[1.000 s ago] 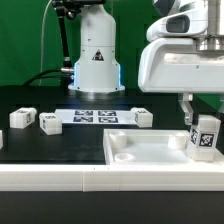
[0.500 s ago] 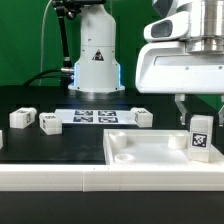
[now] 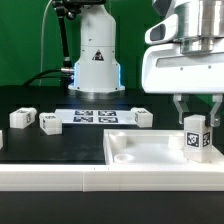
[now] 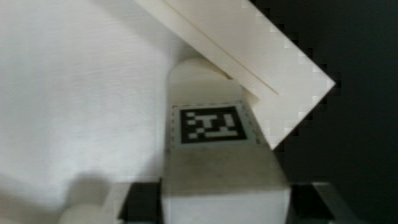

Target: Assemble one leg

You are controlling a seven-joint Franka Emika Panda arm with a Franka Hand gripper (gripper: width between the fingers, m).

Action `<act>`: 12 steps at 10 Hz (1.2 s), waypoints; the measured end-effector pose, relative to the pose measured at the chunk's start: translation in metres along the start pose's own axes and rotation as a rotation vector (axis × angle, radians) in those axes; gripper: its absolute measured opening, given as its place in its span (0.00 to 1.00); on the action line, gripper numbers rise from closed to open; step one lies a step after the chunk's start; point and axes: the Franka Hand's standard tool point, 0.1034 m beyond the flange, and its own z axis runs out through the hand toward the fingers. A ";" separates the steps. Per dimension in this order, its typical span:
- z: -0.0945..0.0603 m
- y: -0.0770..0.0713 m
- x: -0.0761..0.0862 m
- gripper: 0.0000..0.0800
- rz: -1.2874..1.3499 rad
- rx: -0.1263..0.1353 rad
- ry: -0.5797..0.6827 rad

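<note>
Exterior view, going from its left to its right: two loose legs sitting on the black table point(image 3: 40, 145), first leg point(image 3: 21, 118) near the edge of the frame, second leg point(image 3: 49, 123) just beside it but not touching. Next along, the marker board point(image 3: 97, 117) lying flat in front of the robot base point(image 3: 95, 62), which glows blue low down. Third loose leg point(image 3: 144, 117) parked right at the board's far end. Closer to the camera, the big white panel point(image 3: 140, 150) with a recessed corner showing, lying flat.

Over at the exterior view's right, the gripper point(image 3: 197, 122) hanging down from the bulky white arm, one finger on each side of the held leg point(image 3: 195, 139), pinching it. That leg standing upright, marker tag facing the camera, over the panel's right-hand part. Can't tell from here whether its bottom end touches the panel or hangs just above it.

Wrist view, looking down along the same leg point(image 4: 221, 140): tag clearly visible on its face, dark fingers point(image 4: 139, 204) pressed against both sides of the leg at the near end. White panel surface point(image 4: 80, 90) filling most of the background, with its raised edge point(image 4: 249, 60) running diagonally and the black table beyond it. Leg tip close to that edge near the corner, but actual contact not readable from this angle either.
</note>
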 end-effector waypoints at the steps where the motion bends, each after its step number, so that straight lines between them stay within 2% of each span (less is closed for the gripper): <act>1: 0.000 0.000 -0.002 0.37 0.121 -0.008 -0.007; 2: 0.000 0.000 -0.004 0.37 0.198 -0.018 -0.013; 5: 0.000 -0.001 -0.006 0.37 0.405 -0.021 -0.017; 10: -0.001 -0.001 -0.007 0.37 0.539 -0.015 -0.026; 11: 0.000 0.000 -0.007 0.46 0.514 -0.015 -0.026; 12: 0.000 0.000 -0.007 0.70 0.513 -0.016 -0.026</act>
